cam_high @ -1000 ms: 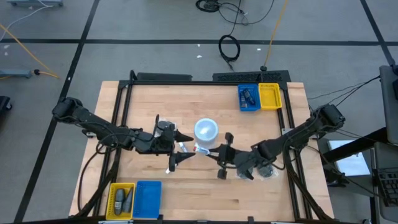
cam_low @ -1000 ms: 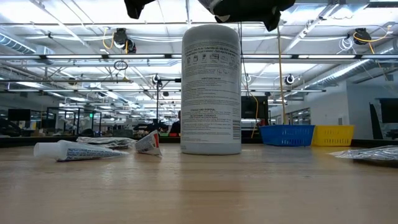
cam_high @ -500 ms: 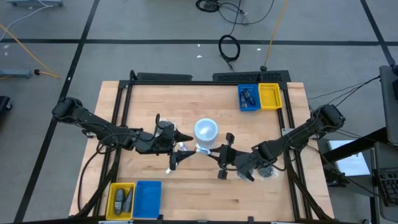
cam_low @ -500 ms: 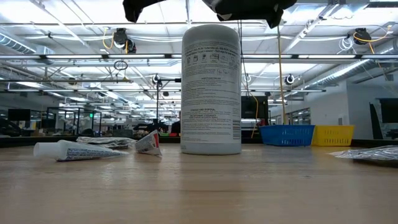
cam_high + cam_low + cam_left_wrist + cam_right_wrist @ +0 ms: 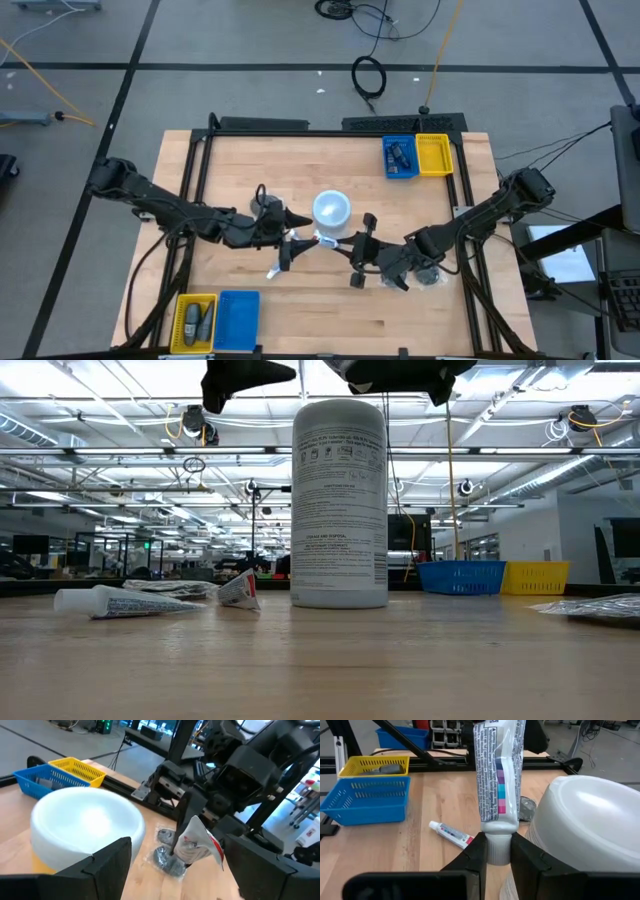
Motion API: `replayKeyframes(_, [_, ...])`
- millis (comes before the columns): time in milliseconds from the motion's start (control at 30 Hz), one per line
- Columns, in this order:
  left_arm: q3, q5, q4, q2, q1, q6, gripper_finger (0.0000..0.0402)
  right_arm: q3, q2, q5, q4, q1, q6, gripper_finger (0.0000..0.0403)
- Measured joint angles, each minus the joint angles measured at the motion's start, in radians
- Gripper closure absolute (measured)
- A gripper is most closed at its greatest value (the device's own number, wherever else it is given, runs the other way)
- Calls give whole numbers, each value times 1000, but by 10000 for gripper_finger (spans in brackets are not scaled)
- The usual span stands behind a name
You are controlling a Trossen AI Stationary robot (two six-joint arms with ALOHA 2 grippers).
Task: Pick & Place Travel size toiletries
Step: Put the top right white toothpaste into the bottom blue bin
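We are seeing the right gripper [image 5: 498,851] clamping the capped end of a white toothpaste tube [image 5: 498,780], fingers pressed close on either side of the cap, just beside the big white cylinder [image 5: 332,210] at the table's [image 5: 300,320] middle. The left gripper [image 5: 290,238] is hovering on the cylinder's other side with its fingers spread wide and holding nothing — the tube's crimped end is showing between them in its wrist view. A second small tube [image 5: 452,833] is lying flat on the wood — near the blue tray [image 5: 365,800] and yellow tray [image 5: 374,766].
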Motion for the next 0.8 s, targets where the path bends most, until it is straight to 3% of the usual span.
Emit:
replayKeyframes(233, [0, 5, 31, 8, 1, 1, 93, -1, -1, -1, -4, 0, 0, 353])
replayKeyframes(333, [0, 5, 34, 7, 1, 3, 111, -1, -1, -1, -3, 0, 0, 353])
replayKeyframes(467, [0, 5, 43, 7, 1, 9, 171, -1, -1, -1, -4, 0, 0, 353])
replayKeyframes(800, [0, 61, 45, 6, 1, 54, 371, -1, -1, 2, -12, -1, 0, 353])
